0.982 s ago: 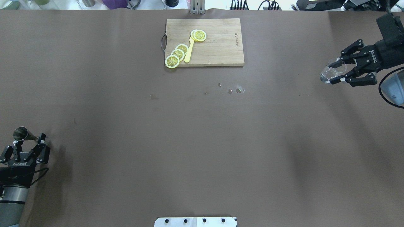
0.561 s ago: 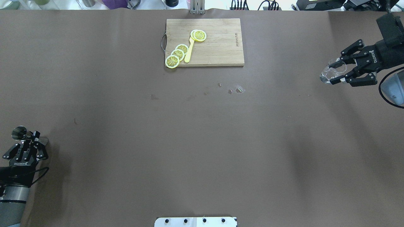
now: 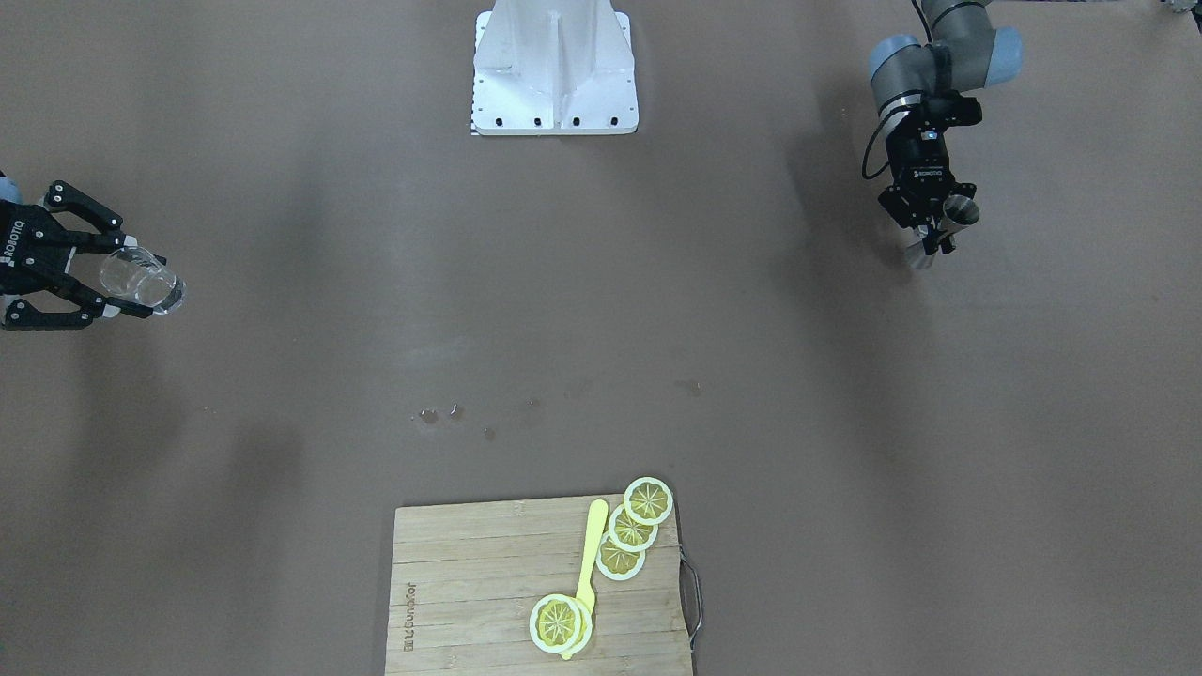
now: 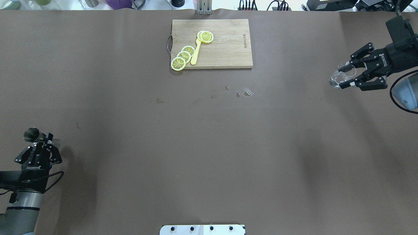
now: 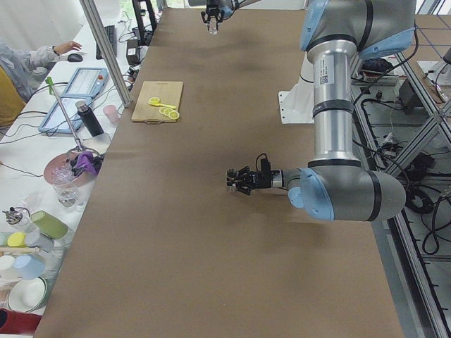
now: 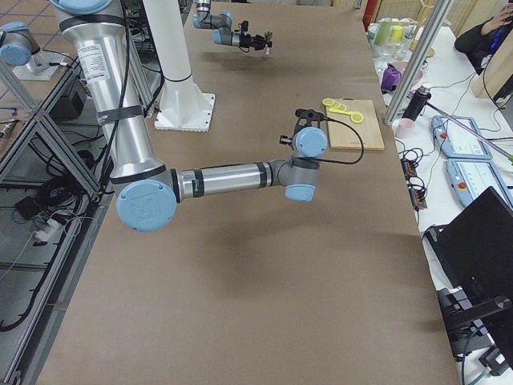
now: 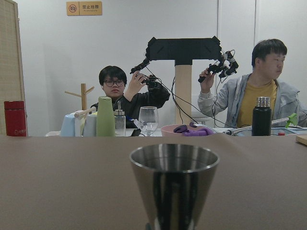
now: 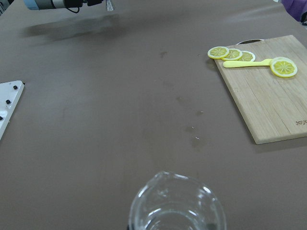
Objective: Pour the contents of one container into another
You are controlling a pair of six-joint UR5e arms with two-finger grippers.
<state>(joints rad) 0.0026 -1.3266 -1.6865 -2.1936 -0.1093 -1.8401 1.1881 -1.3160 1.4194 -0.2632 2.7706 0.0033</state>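
Since the earlier overhead frames, the left gripper [image 4: 42, 140] has closed from a wide spread to a narrow grip on the steel jigger [image 4: 31, 134] and carried it a little toward the table's middle. The right gripper [image 4: 343, 75] has stayed in place with the clear glass [image 4: 336, 78] still between its fingers.

The jigger is pinched at its waist, with one cone beyond the fingertips and its open mouth upward. It appears upright in the left wrist view. In the right wrist view its shadow lies apart from it, so it hangs clear of the table [image 4: 196, 147].

The glass sits between the right fingers, which are spread wide and press on its two sides. Its mouth faces the wrist camera.

Well apart from both grippers, at the far edge, lies a wooden cutting board [image 4: 228, 52]. It bears lemon slices [image 4: 179, 63] and a yellow utensil [image 4: 195, 55]. A few small spots [image 4: 243, 94] mark the table just in front of the board.
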